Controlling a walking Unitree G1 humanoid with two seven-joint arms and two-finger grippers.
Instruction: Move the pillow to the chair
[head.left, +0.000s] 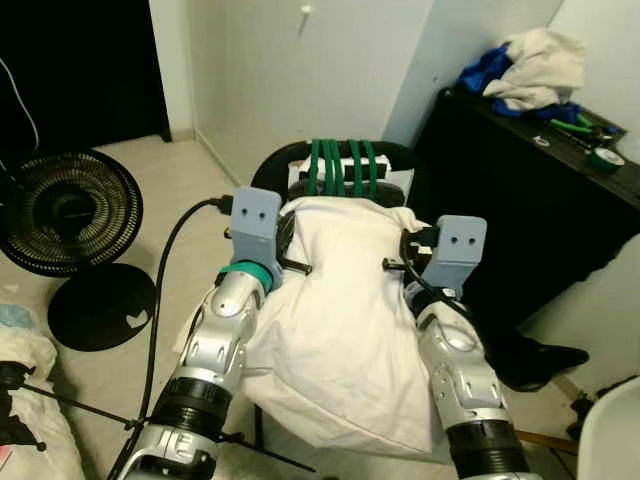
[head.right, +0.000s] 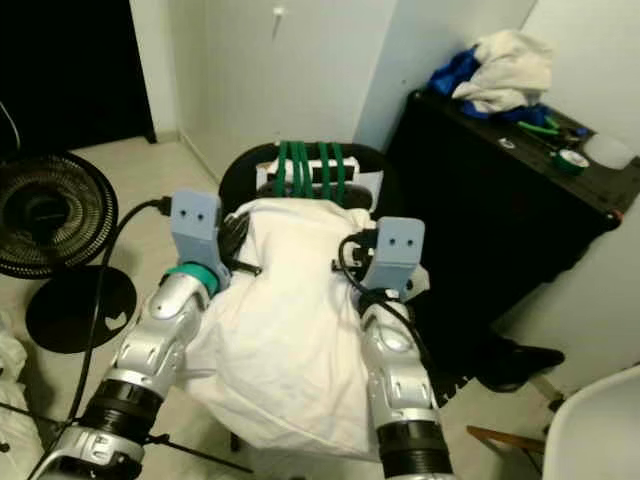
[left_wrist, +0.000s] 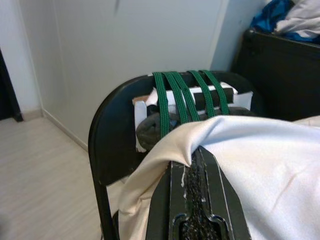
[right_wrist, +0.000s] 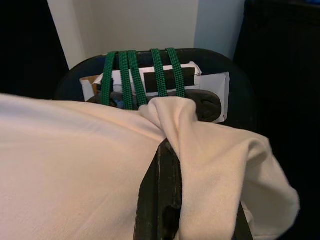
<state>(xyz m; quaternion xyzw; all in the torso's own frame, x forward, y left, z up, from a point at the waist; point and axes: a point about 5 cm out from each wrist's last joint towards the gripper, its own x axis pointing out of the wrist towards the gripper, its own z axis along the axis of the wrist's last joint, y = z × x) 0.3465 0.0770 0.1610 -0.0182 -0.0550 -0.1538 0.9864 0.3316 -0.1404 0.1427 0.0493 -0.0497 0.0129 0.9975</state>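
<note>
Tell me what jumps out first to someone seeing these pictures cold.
The big white pillow held between both arms, pinched by the left gripper and right gripper. Right behind it stands the black chair, green straps around its backrest. A black fan sits on the floor to the left.
</note>
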